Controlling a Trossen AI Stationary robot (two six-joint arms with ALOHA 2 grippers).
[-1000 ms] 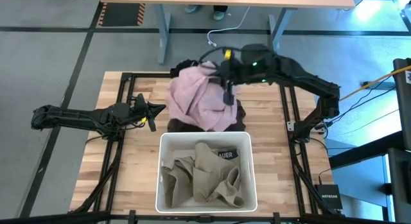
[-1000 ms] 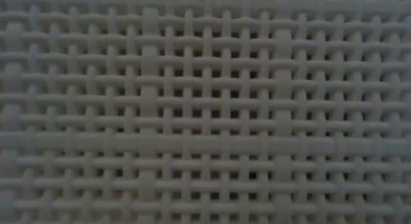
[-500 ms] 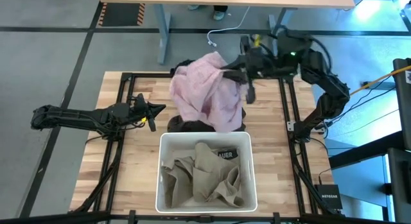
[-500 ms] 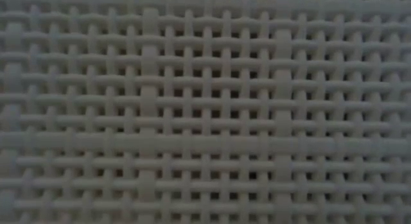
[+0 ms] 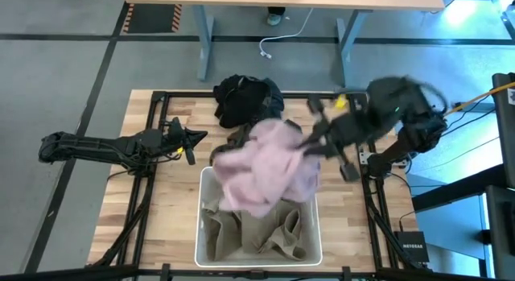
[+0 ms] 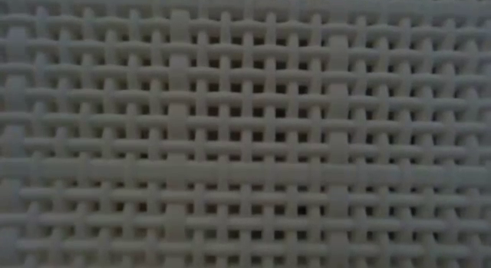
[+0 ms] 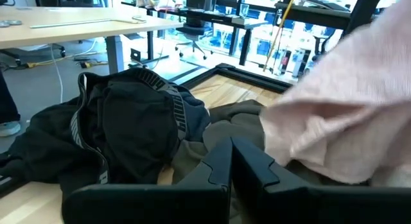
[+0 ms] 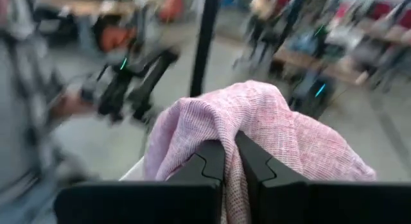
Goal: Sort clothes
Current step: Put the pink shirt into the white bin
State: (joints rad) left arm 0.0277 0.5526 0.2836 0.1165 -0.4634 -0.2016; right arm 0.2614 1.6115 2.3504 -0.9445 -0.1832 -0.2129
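Note:
My right gripper (image 5: 306, 146) is shut on the pale pink garment (image 5: 269, 167), which hangs over the far half of the white bin (image 5: 199, 233); it also shows in the right wrist view (image 8: 270, 121) and the left wrist view (image 7: 347, 102). An olive-khaki garment (image 5: 257, 229) lies inside the bin. A black garment (image 5: 245, 100) lies in a heap on the table's far middle, with a dark one (image 5: 239, 136) by its near side. My left gripper (image 5: 191, 141) is shut and empty at the table's left, pointing toward the heap. My right gripper pinches a bunched fold of the pink garment (image 8: 221, 131) between its two fingers, several layers gathered. The fingers come from the table's right side, slanting down. The garment is lifted clear and hangs slack below and to the left of the fingers, over the bin.
The low view is filled by the bin's lattice wall (image 6: 245, 130). A black metal frame (image 5: 157, 152) runs along the table's sides. Bare wood (image 5: 173, 200) lies to the left of the bin. A desk stands beyond the far edge.
My right gripper has swung from the far middle toward the table's right edge and then toward the near edge, still shut on the pink garment. The garment has been lifted off the black heap and now hangs over the bin, uncovering the heap.

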